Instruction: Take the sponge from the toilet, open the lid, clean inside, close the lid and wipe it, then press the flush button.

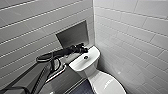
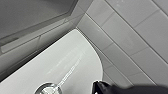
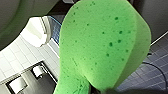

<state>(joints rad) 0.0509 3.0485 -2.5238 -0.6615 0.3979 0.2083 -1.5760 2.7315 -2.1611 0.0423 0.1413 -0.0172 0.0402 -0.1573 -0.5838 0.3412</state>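
One arm stretched in: left gripper [image 1: 81, 48] over back-left edge of toilet [image 1: 77, 65] tank, jaws, can't tell. Then flush button [image 1: 86, 57] just right of it, lid [image 1: 107, 83] down. Right wrist cam adds sponge [image 3: 105, 45], clamped in right gripper [image 3: 98, 90] jaws, long axis running outward.

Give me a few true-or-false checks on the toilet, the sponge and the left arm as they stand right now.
1. The left gripper is over the tank top of the glossy white ceramic toilet. True.
2. The glossy white oval lid stands raised. False: it lies shut over the bowl.
3. The bright green soft sponge lies on the tank top. False: the right gripper has it in its jaws, off the floor.
4. The small dark round flush button sits in the middle of the tank top. True.
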